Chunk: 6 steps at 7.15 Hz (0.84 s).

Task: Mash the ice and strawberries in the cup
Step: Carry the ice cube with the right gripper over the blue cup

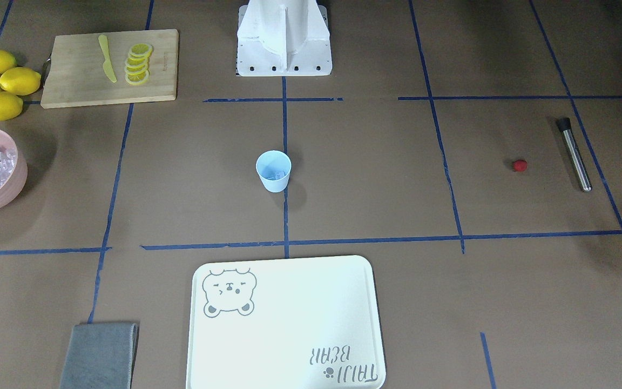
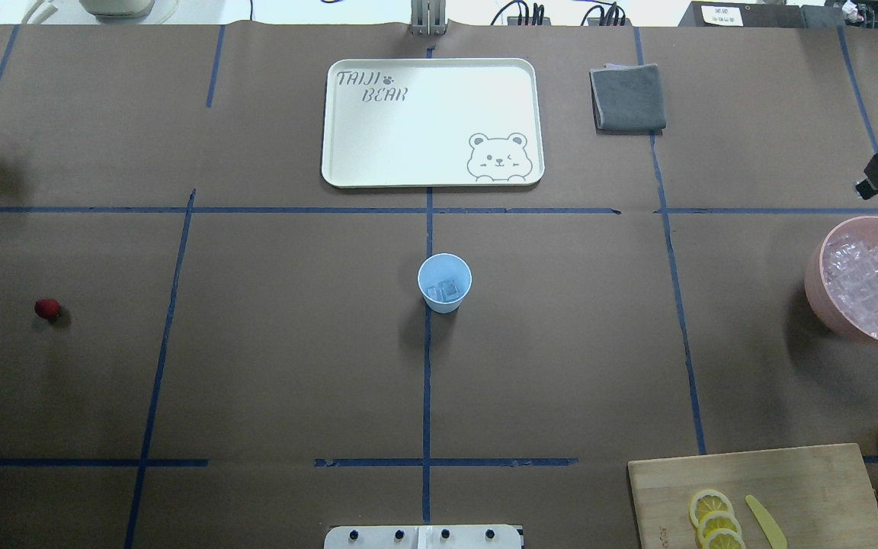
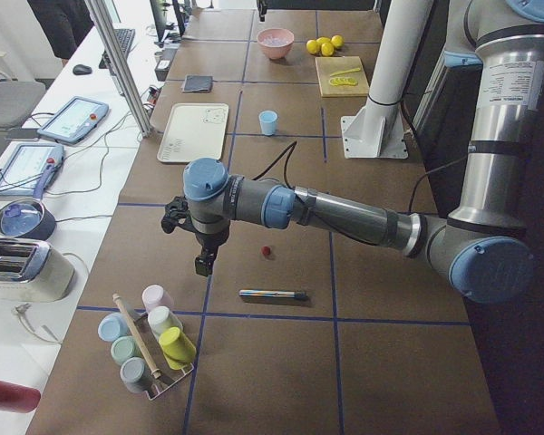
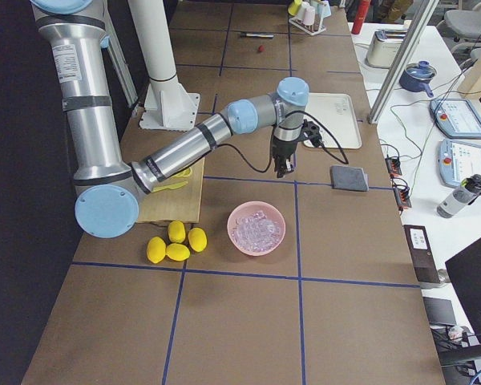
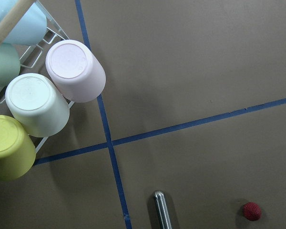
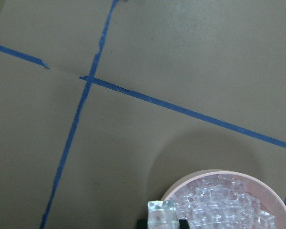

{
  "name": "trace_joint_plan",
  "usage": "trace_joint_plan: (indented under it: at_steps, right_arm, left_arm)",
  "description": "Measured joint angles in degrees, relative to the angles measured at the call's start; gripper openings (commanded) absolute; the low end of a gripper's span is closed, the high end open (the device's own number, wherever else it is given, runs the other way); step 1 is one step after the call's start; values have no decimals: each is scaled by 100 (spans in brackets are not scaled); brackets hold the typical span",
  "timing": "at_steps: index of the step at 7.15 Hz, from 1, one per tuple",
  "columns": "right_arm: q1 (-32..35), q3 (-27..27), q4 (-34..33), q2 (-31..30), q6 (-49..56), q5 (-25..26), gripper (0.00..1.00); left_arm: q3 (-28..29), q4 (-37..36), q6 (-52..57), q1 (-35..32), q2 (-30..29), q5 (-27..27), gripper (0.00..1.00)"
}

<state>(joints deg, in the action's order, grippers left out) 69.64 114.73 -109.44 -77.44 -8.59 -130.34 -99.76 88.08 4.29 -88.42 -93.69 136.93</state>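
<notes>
The light-blue cup [image 2: 444, 282] stands upright at the table's centre with a few ice cubes [image 2: 443, 290] in its bottom. A red strawberry [image 2: 47, 308] lies far off on my left side, beside a metal muddler [image 1: 575, 154]. My left gripper [image 3: 204, 265] hangs over the table near the strawberry [image 3: 267, 251]; I cannot tell whether it is open or shut. My right gripper [image 6: 162, 220] is shut on one clear ice cube [image 6: 162, 212], raised just beyond the pink bowl [image 6: 219, 174] of ice. That gripper [image 2: 866, 185] shows dark at the overhead view's right edge.
A cream tray [image 2: 347, 152] and a folded grey cloth [image 2: 628, 97] lie at the far side. A cutting board [image 1: 73, 81] with lemon slices and a yellow knife, plus several lemons [image 1: 0, 84], sits on my right. A rack of cups [image 5: 47, 105] stands at my far left.
</notes>
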Motion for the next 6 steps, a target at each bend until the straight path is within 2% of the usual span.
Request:
trace_joint_plan:
  at_steps: [1, 3, 5, 6]
  right_arm:
    - [-337, -18, -464, 689, -514, -1, 0]
    - [-1234, -99, -746, 1719, -2161, 69, 0]
    - [-2293, -417, -583, 2577, -3821, 591, 0]
    - [-2740, -826, -138, 2914, -4497, 930, 0]
  left_arm:
    - [3, -1, -4, 0, 2, 0, 100]
    - [17, -1, -6, 6, 7, -2, 100]
    - [19, 3, -1, 11, 8, -10, 100]
    - [19, 3, 1, 15, 8, -14, 100]
